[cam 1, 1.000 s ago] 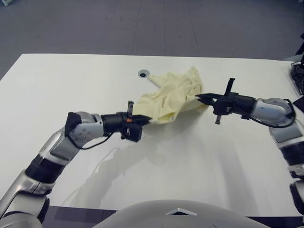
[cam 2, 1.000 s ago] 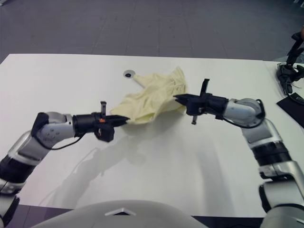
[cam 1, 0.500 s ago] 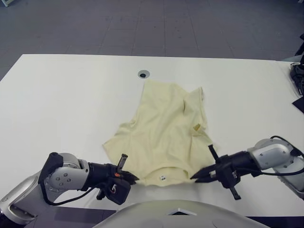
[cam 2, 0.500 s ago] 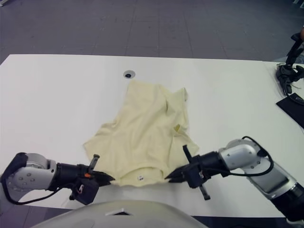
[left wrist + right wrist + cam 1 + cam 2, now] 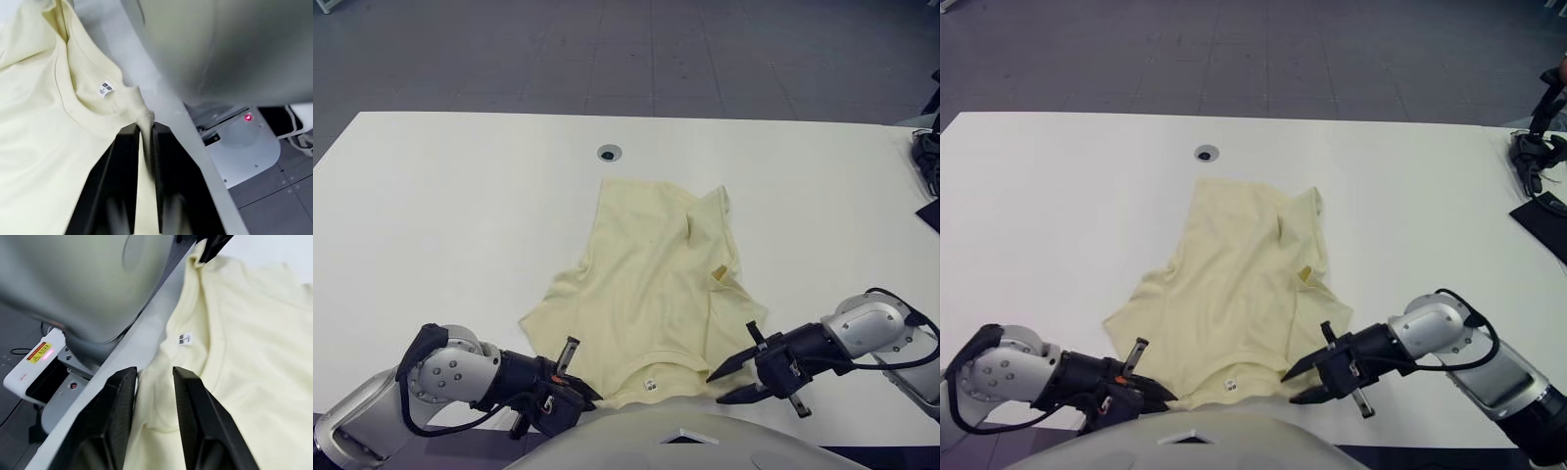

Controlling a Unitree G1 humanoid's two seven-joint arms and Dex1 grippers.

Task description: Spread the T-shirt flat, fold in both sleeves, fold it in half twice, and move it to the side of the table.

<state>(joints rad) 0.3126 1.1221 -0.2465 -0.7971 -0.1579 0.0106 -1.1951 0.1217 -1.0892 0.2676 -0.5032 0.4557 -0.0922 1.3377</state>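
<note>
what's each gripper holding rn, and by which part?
Left gripper pinches the T-shirt at its shoulder edge beside the collar. Right gripper is open, fingers apart at the other shoulder, clamping nothing.

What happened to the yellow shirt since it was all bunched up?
Both grippers pulled the T-shirt toward the robot, spreading it from a bunched lump out onto the table, collar at the near edge. The right gripper has opened and let go; the left gripper still pinches the cloth by the collar. The table's round hole stayed put.
</note>
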